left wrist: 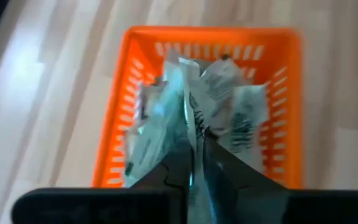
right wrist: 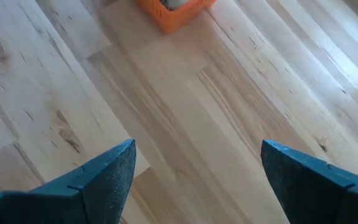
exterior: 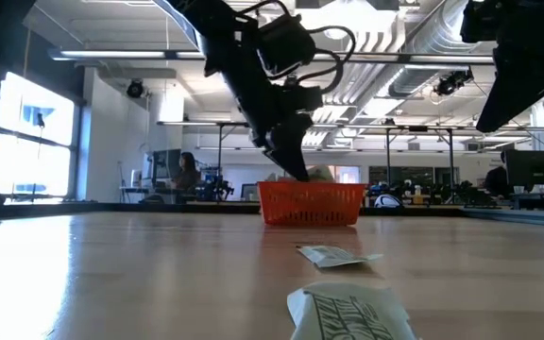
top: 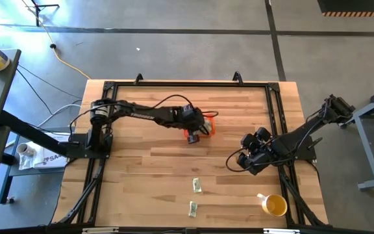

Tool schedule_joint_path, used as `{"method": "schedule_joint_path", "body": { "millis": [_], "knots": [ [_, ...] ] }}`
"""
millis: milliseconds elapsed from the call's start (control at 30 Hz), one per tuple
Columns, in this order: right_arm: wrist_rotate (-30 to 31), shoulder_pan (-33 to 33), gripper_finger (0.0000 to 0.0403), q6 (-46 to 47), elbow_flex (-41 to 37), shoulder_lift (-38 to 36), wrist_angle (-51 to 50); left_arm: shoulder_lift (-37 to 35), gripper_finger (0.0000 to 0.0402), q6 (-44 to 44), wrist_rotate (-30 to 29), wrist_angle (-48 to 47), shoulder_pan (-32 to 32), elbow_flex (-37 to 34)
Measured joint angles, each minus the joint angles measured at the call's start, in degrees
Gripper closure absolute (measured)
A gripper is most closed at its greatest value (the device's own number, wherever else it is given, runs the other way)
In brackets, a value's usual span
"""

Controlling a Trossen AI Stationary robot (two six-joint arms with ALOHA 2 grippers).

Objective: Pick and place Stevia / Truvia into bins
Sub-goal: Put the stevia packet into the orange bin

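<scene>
The orange bin stands on the table behind its middle and holds several green-and-white Stevia packets. My left gripper hangs slanting over the bin's near wall, its fingers almost together with one packet between them. Two more packets lie flat on the wood near the front edge. My right gripper waits open above bare wood at the right. My left gripper has a packet's near edge pinched between its two fingers. They come slanting down from the table's left side. The packet stands on edge inside the bin, leaning among the other packets there.
A yellow mug stands at the front right corner. A black frame runs round the table top. Bare wood lies between the bin and the two loose packets.
</scene>
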Motion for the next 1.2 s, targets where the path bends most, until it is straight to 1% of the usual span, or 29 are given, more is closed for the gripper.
{"method": "schedule_joint_path", "body": {
  "millis": [67, 133, 267, 400, 433, 500, 567, 667, 733, 800, 933, 1000, 1100, 1200],
  "knots": [
    [-0.01, -0.09, 0.0068, -0.05, 0.00, 0.00, -0.08, -0.02, 0.0317, -0.02, 2.12, -1.99, -0.04, 1.33],
    [-0.06, -0.09, 0.0069, 0.00, 0.00, 0.00, -0.18, -0.02, 0.0310, -0.05, 2.41, -3.76, -0.44, 2.60],
    [0.01, -0.09, 0.0068, -0.06, 0.00, 0.00, -0.23, -0.10, 0.0302, 0.51, -1.22, -4.03, -0.35, 2.91],
    [0.05, -0.09, 0.0068, -0.07, 0.00, 0.00, -0.25, -0.58, 0.0300, -1.64, -1.60, -8.30, -0.19, 2.88],
    [0.03, -0.09, 0.0068, -0.12, 0.00, 0.00, -0.23, -1.54, 0.0300, -3.20, -0.75, -10.39, -0.54, 2.69],
    [-0.75, -0.01, 0.0069, -1.18, 0.00, 0.00, 0.10, -3.73, 0.0300, -5.94, 3.80, -11.83, -2.09, 2.83],
    [-3.50, 0.35, 0.0068, -5.36, 0.00, 0.17, 2.07, -5.87, 0.0300, -6.89, 9.31, -13.19, -4.38, 2.95],
    [-8.28, 0.46, 0.0068, -13.13, 0.00, 1.59, 6.13, -6.94, 0.0300, -7.71, 13.34, -13.47, -9.22, 2.95],
    [-10.33, 0.44, 0.0068, -16.70, 0.00, 3.13, 7.82, -6.94, 0.0300, -12.77, 14.11, -14.26, -12.60, 2.90],
    [-10.89, 0.41, 0.0068, -18.52, 0.00, 4.87, 8.67, -6.75, 0.0300, -20.97, 14.22, -14.66, -15.79, 2.89],
    [-10.90, 0.14, 0.0067, -18.86, 0.00, 7.54, 8.91, -5.08, 0.0300, -38.97, 10.16, -13.81, -21.06, 2.71],
    [-11.09, -0.19, 0.0066, -18.84, 0.00, 8.17, 9.29, -4.55, 0.0300, -46.68, 7.83, -11.18, -22.74, 2.78],
    [-11.58, -0.91, 0.0066, -17.95, 0.00, 8.33, 9.42, -3.47, 0.0297, -55.69, 5.64, -9.20, -24.68, 2.90],
    [-12.24, -1.27, 0.0066, -17.47, 0.00, 8.33, 9.26, -1.40, 0.0275, -65.09, 4.80, -8.24, -26.27, 2.76]
  ]
}}
